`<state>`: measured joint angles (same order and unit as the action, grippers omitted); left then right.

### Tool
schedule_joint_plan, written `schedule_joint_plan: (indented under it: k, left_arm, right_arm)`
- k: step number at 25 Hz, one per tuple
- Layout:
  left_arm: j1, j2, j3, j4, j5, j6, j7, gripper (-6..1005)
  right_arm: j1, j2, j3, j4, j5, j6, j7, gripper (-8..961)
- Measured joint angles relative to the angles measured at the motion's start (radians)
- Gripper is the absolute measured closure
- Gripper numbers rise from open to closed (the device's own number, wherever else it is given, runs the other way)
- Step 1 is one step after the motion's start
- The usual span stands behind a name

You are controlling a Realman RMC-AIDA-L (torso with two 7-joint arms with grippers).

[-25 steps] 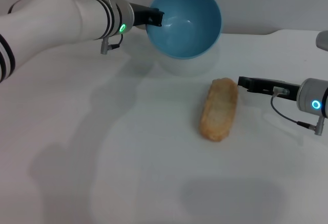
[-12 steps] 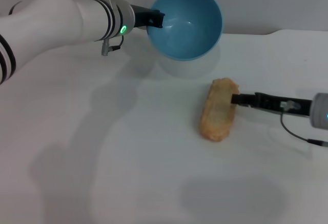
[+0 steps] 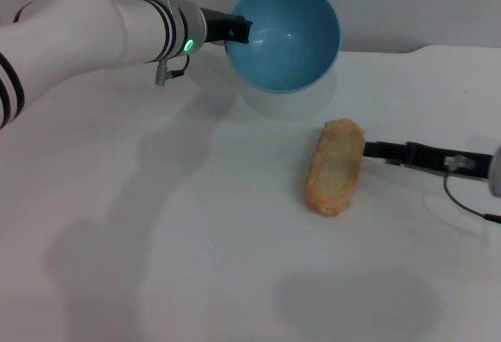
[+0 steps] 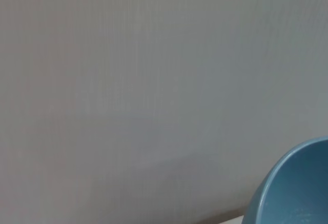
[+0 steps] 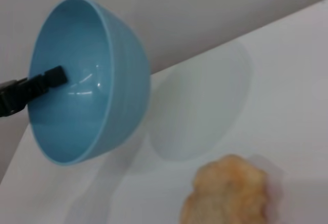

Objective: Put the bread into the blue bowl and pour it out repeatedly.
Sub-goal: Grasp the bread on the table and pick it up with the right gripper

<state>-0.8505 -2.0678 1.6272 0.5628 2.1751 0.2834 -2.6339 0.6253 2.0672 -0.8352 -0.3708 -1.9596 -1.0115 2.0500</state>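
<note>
The left gripper (image 3: 239, 29) has its dark fingers clamped on the rim of the blue bowl (image 3: 283, 35), 1 finger reaching inside the bowl, as the right wrist view also shows (image 5: 46, 79). The bowl is held in the air above the far part of the white table (image 3: 196, 225), tipped on its side so that its empty mouth faces the head camera. Its shadow falls on the table just below it. Bowl and left gripper sit where they were 1.0 s ago.

The right gripper (image 3: 369, 150) lies low over the table with its dark fingertips against the right edge of the bread (image 3: 335, 167). Whether those fingers are spread or pressed together cannot be told. 1.0 s ago this gripper stood a little apart from the loaf and higher in the head view; now it reaches the loaf's side, and its wrist has slid out toward the right border.

The bread lies flat on the table, pale tan side up, lengthwise away from the robot, below and right of the bowl and apart from it. It has not moved.

The left arm reaches in from the left, roughly level, a green ring light (image 3: 189, 45) glowing at its wrist. No writing can be read.
</note>
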Motion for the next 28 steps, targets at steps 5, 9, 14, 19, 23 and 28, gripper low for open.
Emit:
schedule_joint_plan:
  k: [5,9,14,19,23,28]
  left_arm:
    - [-0.001,0.000,0.000,-0.001,0.000,-0.002,0.000,1000]
    - [0.000,0.000,0.000,-0.001,0.000,-0.002,0.000,1000]
    - [0.005,0.000,0.000,0.001,0.000,-0.004,0.000,1001]
    - [0.006,-0.001,0.000,-0.001,0.000,-0.009,0.000,1001]
    - [0.009,-0.002,0.000,-0.002,0.000,-0.011,0.000,1001]
    - [0.011,-0.003,0.000,-0.003,-0.002,-0.011,-0.001,1000]
  right_arm:
    - [0.103,0.007,-0.017,0.124,0.003,0.115,-0.045,284]
    - [0.153,0.009,-0.027,0.183,0.005,0.176,-0.060,285]
    - [0.161,0.011,-0.027,0.196,0.006,0.212,-0.052,286]
    - [0.164,0.016,-0.019,0.207,0.022,0.241,-0.052,286]
    - [0.171,0.020,-0.018,0.208,0.037,0.271,-0.058,286]
    - [0.178,0.020,-0.022,0.215,0.038,0.280,-0.077,285]
